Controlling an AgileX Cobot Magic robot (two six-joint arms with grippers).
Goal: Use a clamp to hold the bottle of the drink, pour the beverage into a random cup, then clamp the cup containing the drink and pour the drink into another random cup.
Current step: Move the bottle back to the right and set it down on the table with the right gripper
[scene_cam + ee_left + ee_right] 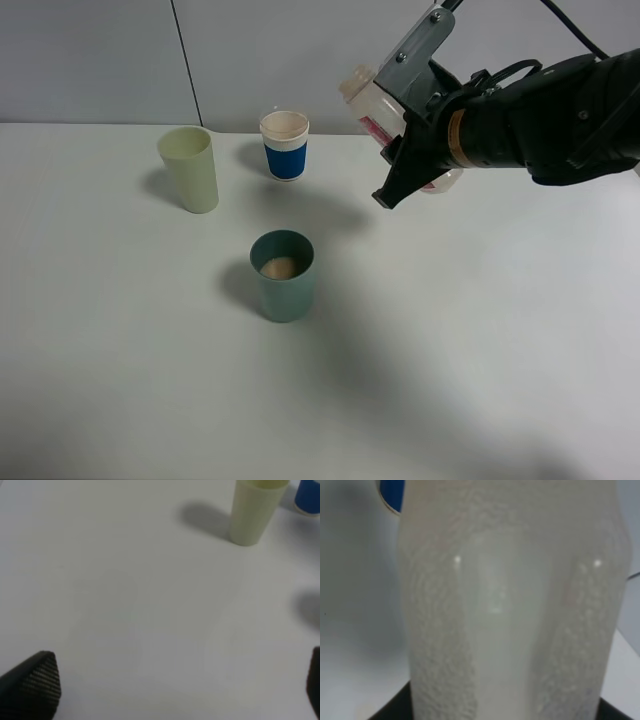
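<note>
My right claw (400, 125) grips translucent plastic bottle (372, 100); left claw (177, 685) open. Dark teal cup (283, 292) holds drink (279, 267); cup-to-cup pour outstanding.

The bench (480, 350) is white; the teal cup (283, 290) holds tan liquid; beyond it the pale green cup (189, 170) is plain and the blue cup (286, 160) has a white rim; the bottle (366, 100) is milky and translucent, its label seemingly pink-red; the left claw (172, 685) is black, finely woven.
</note>
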